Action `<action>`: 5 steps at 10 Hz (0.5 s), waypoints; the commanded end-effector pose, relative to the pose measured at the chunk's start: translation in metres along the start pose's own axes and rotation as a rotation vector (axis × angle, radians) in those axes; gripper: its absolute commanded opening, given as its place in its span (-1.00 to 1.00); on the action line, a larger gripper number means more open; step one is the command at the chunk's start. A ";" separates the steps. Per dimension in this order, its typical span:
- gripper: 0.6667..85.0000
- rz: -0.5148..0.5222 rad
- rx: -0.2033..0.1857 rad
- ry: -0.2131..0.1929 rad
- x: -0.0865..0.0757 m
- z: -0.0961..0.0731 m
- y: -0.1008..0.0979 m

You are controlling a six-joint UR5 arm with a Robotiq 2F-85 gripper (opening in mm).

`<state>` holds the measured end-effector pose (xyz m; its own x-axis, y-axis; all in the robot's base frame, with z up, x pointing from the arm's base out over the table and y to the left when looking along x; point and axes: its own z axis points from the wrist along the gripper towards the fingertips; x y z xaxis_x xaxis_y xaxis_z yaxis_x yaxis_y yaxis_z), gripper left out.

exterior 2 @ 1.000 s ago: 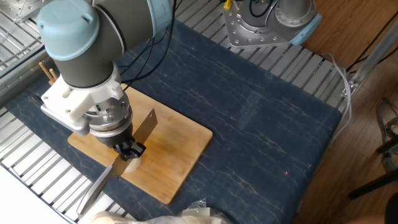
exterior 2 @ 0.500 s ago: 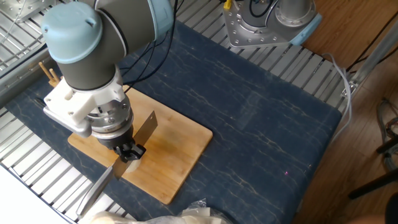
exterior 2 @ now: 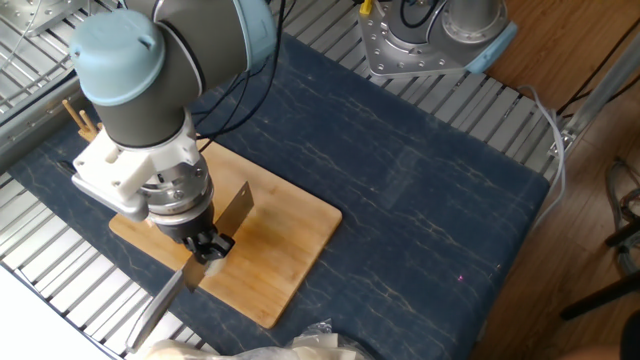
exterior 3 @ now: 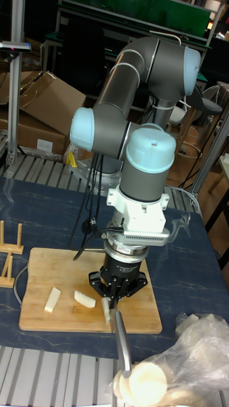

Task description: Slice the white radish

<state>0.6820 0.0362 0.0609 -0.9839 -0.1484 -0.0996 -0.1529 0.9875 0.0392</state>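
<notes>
A wooden board (exterior 2: 290,225) (exterior 3: 38,264) lies on the dark blue mat. My gripper (exterior 2: 208,245) (exterior 3: 116,294) hangs low over the board's near edge, shut on a grey metal knife (exterior 2: 236,208) (exterior 3: 124,346) that runs through the fingers and sticks out past the board. In the tall fixed view, two pale pieces of white radish (exterior 3: 53,299) (exterior 3: 84,298) lie on the board to the left of the gripper. A third pale piece (exterior 3: 106,309) (exterior 2: 212,268) sits right under the fingers against the knife.
A small wooden rack (exterior 2: 80,115) (exterior 3: 7,254) stands at the board's left end. A crumpled plastic bag (exterior 2: 300,345) (exterior 3: 181,356) holding pale round slices lies at the near table edge. My own arm's metal base (exterior 2: 430,40) stands at the back.
The arm has shifted slightly right and down over the board, with the knife still held. The radish pieces have not visibly moved.
</notes>
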 end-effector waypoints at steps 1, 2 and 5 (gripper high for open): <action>-0.99 0.002 -0.007 -0.017 -0.003 0.006 -0.002; -0.99 0.000 -0.007 -0.020 -0.003 0.006 -0.002; -0.99 0.001 0.001 -0.018 -0.004 0.006 -0.001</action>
<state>0.6849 0.0346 0.0550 -0.9816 -0.1537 -0.1131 -0.1583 0.9868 0.0336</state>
